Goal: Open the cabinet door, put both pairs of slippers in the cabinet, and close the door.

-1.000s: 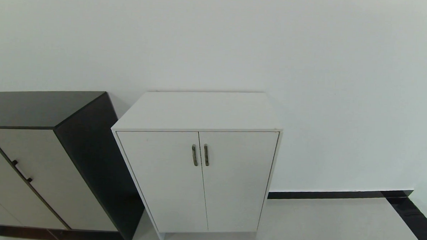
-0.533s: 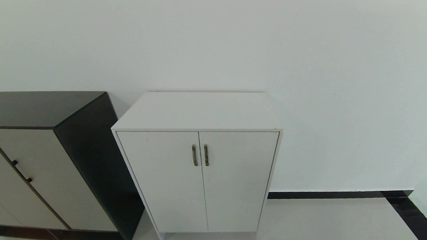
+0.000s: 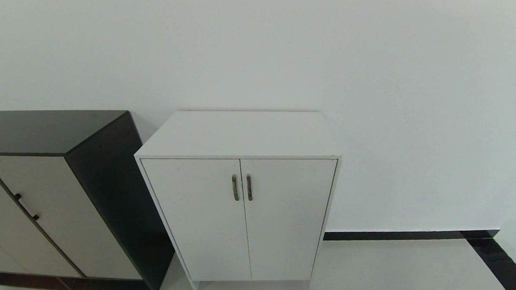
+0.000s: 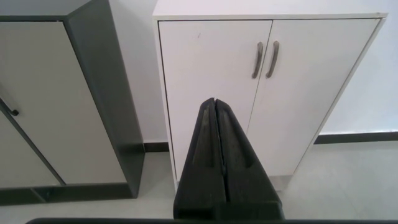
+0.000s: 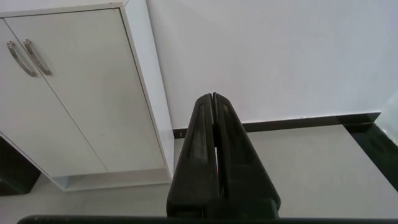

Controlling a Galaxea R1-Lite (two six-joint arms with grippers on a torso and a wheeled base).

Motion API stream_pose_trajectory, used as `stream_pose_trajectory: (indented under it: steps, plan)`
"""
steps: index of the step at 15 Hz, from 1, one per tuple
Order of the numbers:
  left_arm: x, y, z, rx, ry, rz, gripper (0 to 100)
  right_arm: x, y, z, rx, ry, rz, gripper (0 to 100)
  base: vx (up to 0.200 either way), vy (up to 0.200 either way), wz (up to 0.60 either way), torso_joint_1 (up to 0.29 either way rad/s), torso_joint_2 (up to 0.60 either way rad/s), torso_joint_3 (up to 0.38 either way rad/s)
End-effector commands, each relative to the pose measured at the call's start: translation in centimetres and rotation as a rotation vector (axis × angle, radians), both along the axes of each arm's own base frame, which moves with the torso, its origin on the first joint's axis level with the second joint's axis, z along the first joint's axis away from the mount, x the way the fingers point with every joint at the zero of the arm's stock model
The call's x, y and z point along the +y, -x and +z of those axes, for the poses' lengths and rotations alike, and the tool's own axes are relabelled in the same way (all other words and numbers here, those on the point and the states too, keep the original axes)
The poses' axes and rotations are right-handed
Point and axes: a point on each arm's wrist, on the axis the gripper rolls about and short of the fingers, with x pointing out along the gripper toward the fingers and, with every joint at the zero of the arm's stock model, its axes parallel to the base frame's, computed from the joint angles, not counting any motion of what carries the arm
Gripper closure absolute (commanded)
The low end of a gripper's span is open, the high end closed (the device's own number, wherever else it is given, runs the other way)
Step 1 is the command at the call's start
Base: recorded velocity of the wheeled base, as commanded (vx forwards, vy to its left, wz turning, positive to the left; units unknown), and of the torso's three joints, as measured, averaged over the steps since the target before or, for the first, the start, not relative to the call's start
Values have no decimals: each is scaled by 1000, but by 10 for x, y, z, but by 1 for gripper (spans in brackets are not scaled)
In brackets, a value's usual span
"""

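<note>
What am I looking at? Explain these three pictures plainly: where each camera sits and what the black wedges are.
This is a two-armed robot on wheels. The wide picture comes from its head camera, facing a white cabinet with both doors shut, beside a dark cabinet. The other two come from wrist cameras. The black wedges are the left fingers and right fingers, pressed shut, holding nothing. Both cabinets stand on a pale floor.
</note>
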Motion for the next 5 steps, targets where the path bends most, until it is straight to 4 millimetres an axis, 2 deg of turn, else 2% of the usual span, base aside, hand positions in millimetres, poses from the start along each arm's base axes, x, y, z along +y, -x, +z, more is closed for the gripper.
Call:
stream_pose_trajectory:
  steps: [1,5]
  plan:
    - [0,0,0,0,0,0,100,0,0,0,3,1,0,100,0,0,0,0,0,0]
    - [0,0,0,0,0,0,100,0,0,0,3,1,0,100,0,0,0,0,0,0]
